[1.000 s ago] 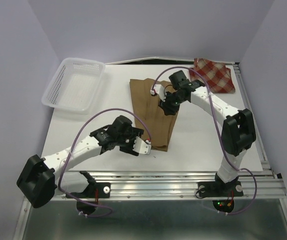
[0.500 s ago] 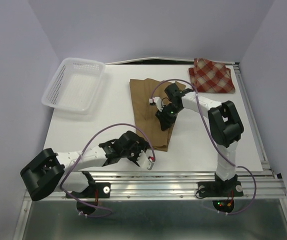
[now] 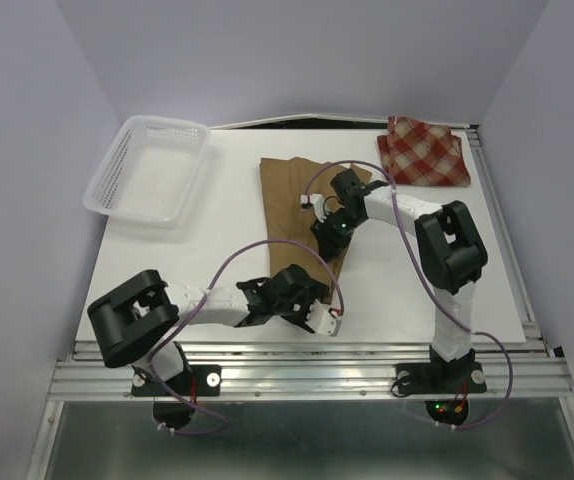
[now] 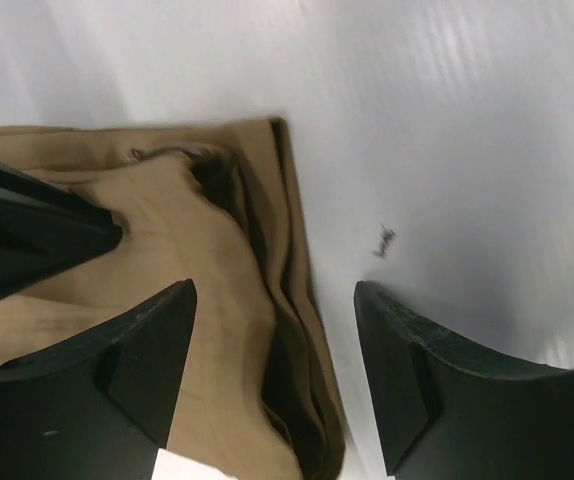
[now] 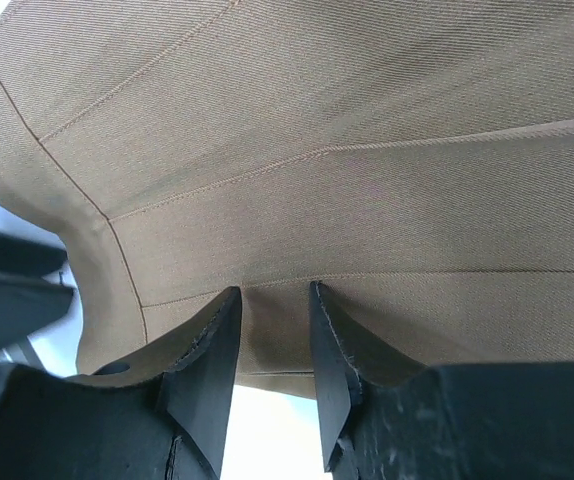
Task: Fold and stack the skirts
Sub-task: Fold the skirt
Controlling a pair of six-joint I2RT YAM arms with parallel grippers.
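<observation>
The tan-brown skirt (image 3: 289, 195) lies as a long folded strip down the middle of the table. My right gripper (image 3: 326, 234) rests on its right edge about halfway along. In the right wrist view its jaws (image 5: 272, 297) stand a narrow gap apart with a fold of the tan cloth (image 5: 347, 130) between the tips. My left gripper (image 3: 324, 317) is low at the strip's near end. It is open (image 4: 275, 292), and its fingers straddle the near edge of the tan cloth (image 4: 157, 240) near the corner. The red-and-cream plaid skirt (image 3: 425, 151) lies folded at the back right.
A white mesh basket (image 3: 150, 169) stands at the back left. The white table top (image 3: 217, 230) ends in a metal rail (image 3: 297, 360) at the near side. The right arm's elbow (image 3: 449, 245) stands right of the tan skirt. Purple cables loop over both arms.
My left arm has swung right along the near edge, from left of the tan skirt's end to its near right corner. My right gripper came down and nearer onto the skirt, then held still.
</observation>
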